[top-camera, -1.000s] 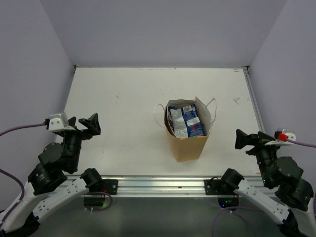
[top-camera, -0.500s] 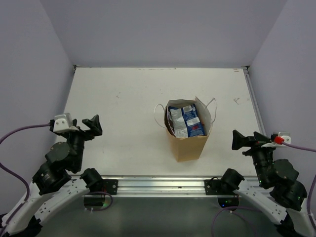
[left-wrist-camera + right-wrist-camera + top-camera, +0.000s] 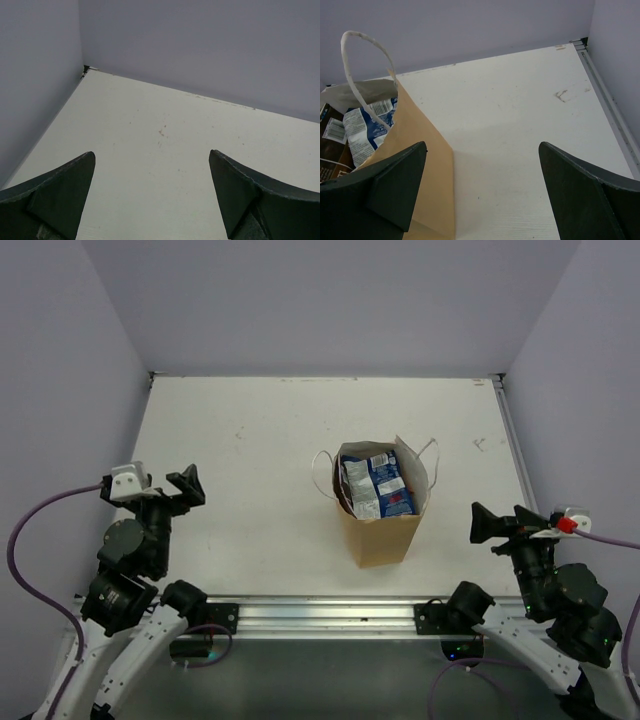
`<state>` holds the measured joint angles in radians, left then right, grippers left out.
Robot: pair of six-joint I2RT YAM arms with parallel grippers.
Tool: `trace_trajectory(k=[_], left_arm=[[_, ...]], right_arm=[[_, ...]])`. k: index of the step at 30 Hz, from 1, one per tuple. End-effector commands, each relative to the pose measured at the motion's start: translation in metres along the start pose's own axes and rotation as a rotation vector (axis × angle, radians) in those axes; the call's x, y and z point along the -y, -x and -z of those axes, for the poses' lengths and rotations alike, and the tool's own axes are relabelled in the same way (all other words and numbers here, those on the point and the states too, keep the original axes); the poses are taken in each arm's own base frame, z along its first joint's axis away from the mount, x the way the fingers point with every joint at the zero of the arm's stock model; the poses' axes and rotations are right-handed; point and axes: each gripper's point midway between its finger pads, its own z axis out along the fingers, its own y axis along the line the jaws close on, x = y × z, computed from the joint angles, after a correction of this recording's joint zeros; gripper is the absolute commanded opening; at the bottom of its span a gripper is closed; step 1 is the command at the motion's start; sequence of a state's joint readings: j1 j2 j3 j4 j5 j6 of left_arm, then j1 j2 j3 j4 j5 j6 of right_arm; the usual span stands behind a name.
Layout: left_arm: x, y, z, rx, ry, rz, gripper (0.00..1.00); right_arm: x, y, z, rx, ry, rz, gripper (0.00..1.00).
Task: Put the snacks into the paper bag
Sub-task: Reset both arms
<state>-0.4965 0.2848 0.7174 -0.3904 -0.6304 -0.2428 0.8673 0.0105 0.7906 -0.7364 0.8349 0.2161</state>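
The snacks point(image 3: 378, 487) in the paper bag point(image 3: 380, 535) look light, probably slippery — pinch packet edges; left gripper point(image 3: 151, 155) and right gripper point(image 3: 482, 145) gape empty

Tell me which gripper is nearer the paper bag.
Right. The right gripper hangs open a short way to the right of the paper bag; the left gripper, also open, is farther off on the bag's left.

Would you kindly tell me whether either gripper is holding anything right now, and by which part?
Nothing is held. The left gripper and the right gripper both stand open and empty; the snacks lie inside the paper bag.
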Motion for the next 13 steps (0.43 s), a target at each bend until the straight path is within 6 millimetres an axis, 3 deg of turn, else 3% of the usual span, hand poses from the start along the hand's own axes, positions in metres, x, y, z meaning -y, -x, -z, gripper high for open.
trace_trajectory(k=[1, 13], left_arm=[[0.0119, 0.0058, -0.0074, 0.025, -0.054, 0.007, 1.00], [0.0114, 0.0056, -0.0125, 0.024, -0.060, 0.007, 1.00]], right_arm=[[-0.0051, 0.0048, -0.0027, 0.015, 0.011, -0.008, 0.99], [-0.0065, 0.0033, -0.0037, 0.006, 0.010, -0.004, 0.98]])
